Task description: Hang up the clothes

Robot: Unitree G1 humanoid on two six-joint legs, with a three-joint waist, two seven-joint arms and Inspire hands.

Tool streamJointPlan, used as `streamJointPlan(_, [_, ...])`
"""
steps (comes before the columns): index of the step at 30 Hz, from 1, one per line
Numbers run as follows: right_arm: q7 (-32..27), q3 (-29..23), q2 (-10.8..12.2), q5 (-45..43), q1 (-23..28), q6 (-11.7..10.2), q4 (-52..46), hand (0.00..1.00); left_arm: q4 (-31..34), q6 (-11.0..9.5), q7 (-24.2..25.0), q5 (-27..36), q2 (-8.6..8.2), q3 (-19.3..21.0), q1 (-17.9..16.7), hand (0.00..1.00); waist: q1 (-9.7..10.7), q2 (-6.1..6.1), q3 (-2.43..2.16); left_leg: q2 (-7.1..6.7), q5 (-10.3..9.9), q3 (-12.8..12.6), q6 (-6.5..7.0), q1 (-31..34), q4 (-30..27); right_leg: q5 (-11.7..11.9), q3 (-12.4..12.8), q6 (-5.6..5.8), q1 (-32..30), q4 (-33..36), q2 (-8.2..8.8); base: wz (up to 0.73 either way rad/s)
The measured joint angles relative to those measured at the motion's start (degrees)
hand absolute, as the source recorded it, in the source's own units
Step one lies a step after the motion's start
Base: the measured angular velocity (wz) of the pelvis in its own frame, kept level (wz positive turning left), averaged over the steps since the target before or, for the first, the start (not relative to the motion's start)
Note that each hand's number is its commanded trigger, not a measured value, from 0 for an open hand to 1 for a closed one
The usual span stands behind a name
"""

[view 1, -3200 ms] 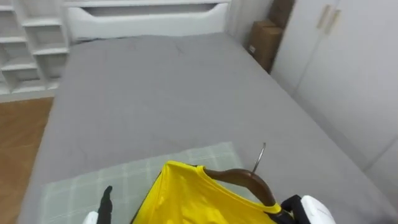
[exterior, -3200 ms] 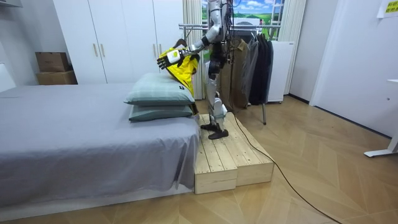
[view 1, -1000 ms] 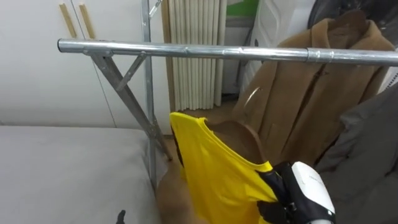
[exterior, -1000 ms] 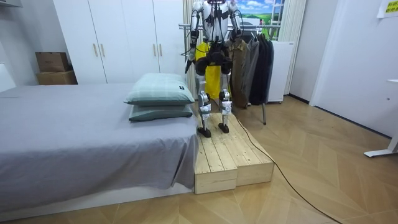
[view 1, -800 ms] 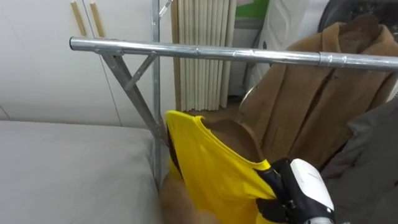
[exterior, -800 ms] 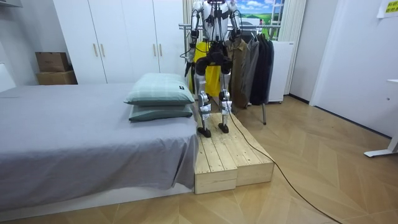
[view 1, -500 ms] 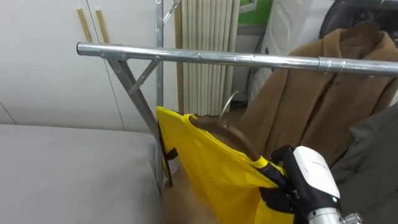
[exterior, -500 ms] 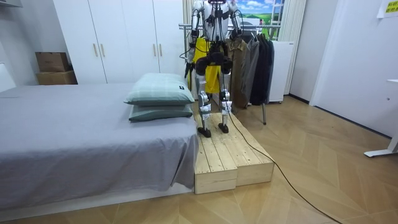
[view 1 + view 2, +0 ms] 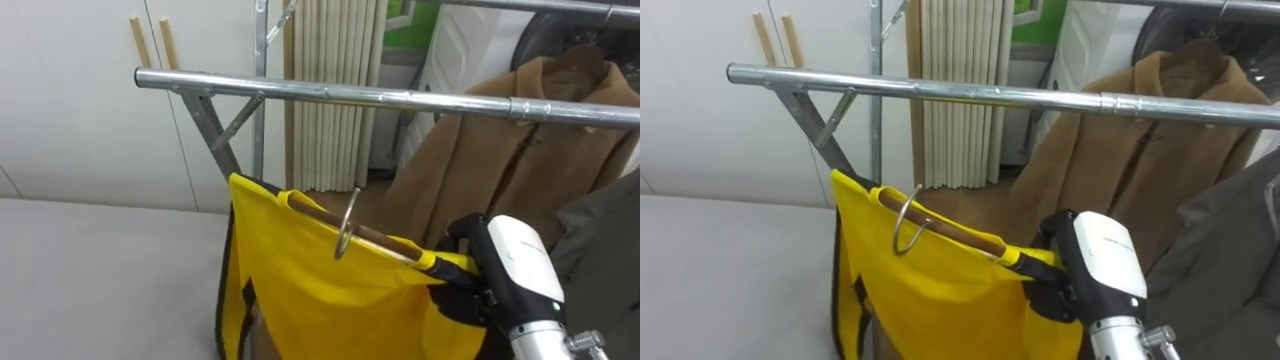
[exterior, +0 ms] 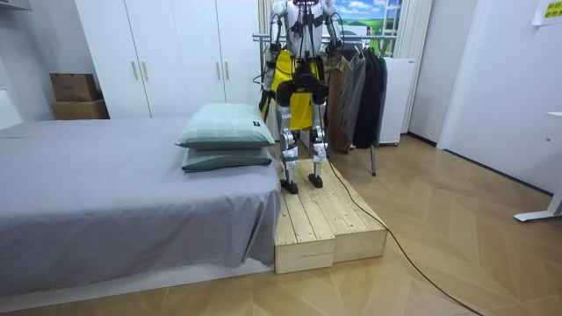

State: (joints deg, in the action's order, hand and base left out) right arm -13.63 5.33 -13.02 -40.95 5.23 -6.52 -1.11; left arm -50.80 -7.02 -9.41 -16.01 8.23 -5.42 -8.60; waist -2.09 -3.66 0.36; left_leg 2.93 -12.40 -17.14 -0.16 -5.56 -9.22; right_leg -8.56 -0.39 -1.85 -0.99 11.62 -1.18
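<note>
i read the right hand's fingers [image 9: 468, 298] as curled and clamped on the right end of the hanger [image 9: 375, 238], with yellow cloth pinched in under them. the right hand [image 9: 512, 262] shows at the lower right, its white back turned up toward the camera.

the hanger is brown wood and sits tilted: the gripped end is lower, the free end higher and to the left. its metal hook [image 9: 346, 232] stands out of the neck opening and leans toward the camera. the hook is below the rail [image 9: 330, 92] and apart from it; it is not yet hooked on.

the shirt [image 9: 310, 300] is on the hanger. it is yellow with dark trim down its left edge, and it drapes down past the bottom of the view.

the rail is a bare metal tube running across the view. a slanted strut [image 9: 215, 140] braces it near its left end. behind the rail to the right hangs a brown coat [image 9: 520, 150], with a grey garment [image 9: 615, 235] just beside it at the right edge. white wardrobe doors [image 9: 70, 110] stand behind the rail's left end.

in the room view i see the robot standing on a wooden platform [image 10: 320, 224] beside the bed [image 10: 105, 202], back to the camera, facing the rack, with the yellow cloth showing past its body. two pillows [image 10: 226, 136] lie stacked on the bed near its legs.
</note>
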Motion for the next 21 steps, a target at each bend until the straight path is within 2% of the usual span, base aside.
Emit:
streamJointPlan(6, [0.05, -0.17, -0.64, 1.05, -0.77, 0.00, -0.06, 1.00, 0.05, 0.00, -0.03, 0.03, -0.03, 0.19, -0.17, 0.00, 0.01, -0.01, 0.00, 0.00, 0.00, 0.01, 0.00, 0.01, 0.16, 0.02, -0.15, -0.01, -0.01, 0.04, 0.02, 0.00])
streamJointPlan(10, [0.67, -0.20, -0.75, 7.44, -1.76, 0.02, -0.06, 1.00, 0.05, 0.02, -0.12, 0.06, -0.02, 0.18, -0.14, 0.00, 0.02, 0.00, -0.01, 0.05, 0.01, 0.04, -0.02, 0.02, 0.20, 0.02, -0.23, -0.01, -0.01, 0.03, 0.00, 0.00])
streamJointPlan(14, [1.54, -0.26, -0.74, 9.76, -1.90, 0.18, -0.06, 1.00, 0.04, 0.03, -0.13, 0.06, -0.02, 0.18, -0.13, 0.00, 0.04, 0.02, -0.02, 0.06, 0.01, 0.14, -0.02, 0.03, 0.20, 0.03, -0.50, -0.02, 0.03, 0.04, 0.03, 0.00])
streamJointPlan(19, [4.73, -0.29, -0.78, 15.50, -2.48, 0.41, 0.51, 1.00, -0.81, 0.45, -0.15, -2.89, -0.16, 0.24, 0.34, 0.00, 0.03, 0.03, -0.03, 0.22, 0.03, 0.17, -0.08, -0.05, 0.19, 0.14, -0.90, -0.16, 0.20, 0.04, 0.07, 0.01])
streamJointPlan(21, [6.35, -0.31, -0.79, 18.64, -3.18, 1.22, 1.04, 1.00, -0.86, 0.60, -0.19, -2.91, -0.32, 0.24, 0.40, 0.00, 0.07, 0.02, -0.03, 0.25, 0.07, 0.17, -0.14, -0.05, 0.19, 0.15, -1.05, -0.18, 0.17, 0.07, 0.06, 0.00])
